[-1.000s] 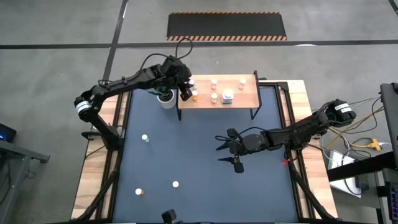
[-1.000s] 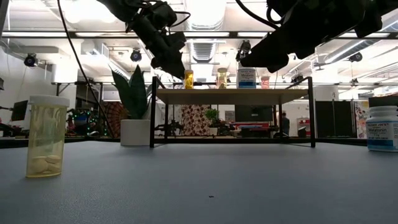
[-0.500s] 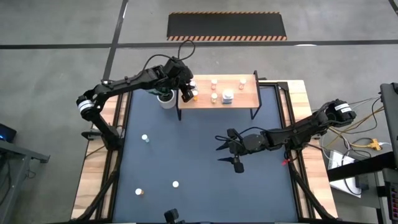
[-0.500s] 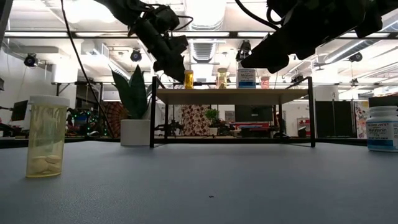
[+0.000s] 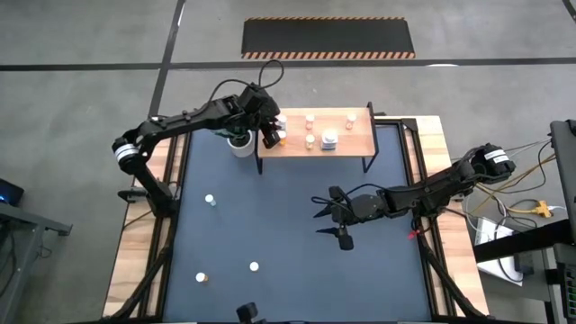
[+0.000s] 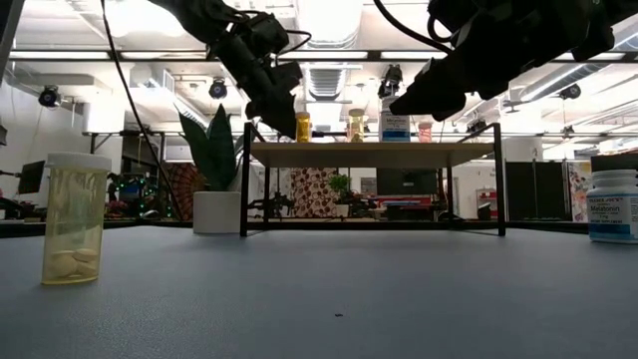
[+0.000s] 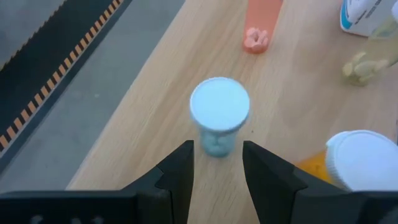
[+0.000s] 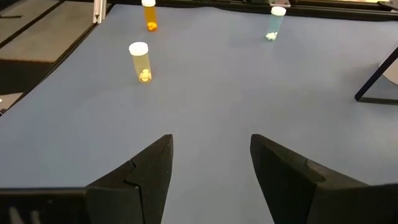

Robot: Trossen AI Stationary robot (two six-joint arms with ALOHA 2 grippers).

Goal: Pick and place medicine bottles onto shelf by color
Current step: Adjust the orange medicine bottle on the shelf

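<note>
Left gripper (image 5: 269, 138) sits over the left end of the shelf (image 5: 355, 142), fingers spread narrowly with nothing between them; in the wrist view a pale-blue bottle (image 7: 219, 116) stands upright on the wood just ahead of the open fingertips, clear of both. We read that as either just let go or about to be grabbed, can't tell which

Right gripper (image 5: 329, 216) hangs over the middle of the blue tabletop (image 5: 270, 234), jaws wide, empty, waiting

Progress, as far as we can see:
- on the shelf: an orange bottle (image 7: 364, 160) right beside the left gripper, a pink one standing further along (image 7: 261, 25), a yellowish one (image 7: 367, 59), and a bigger white bottle (image 5: 330, 139) near the middle. From above we count roughly six or seven caps up there
- still on the table: a bluish bottle (image 5: 210, 200) on the left side, a yellow one (image 5: 254, 266) and an orange one (image 5: 202, 278) near the front edge, plus a larger white bottle (image 6: 612, 206) seen only in the low view

So more than half placed, about four left. Whether shelf grouping by color is right we can't judge from here
</note>
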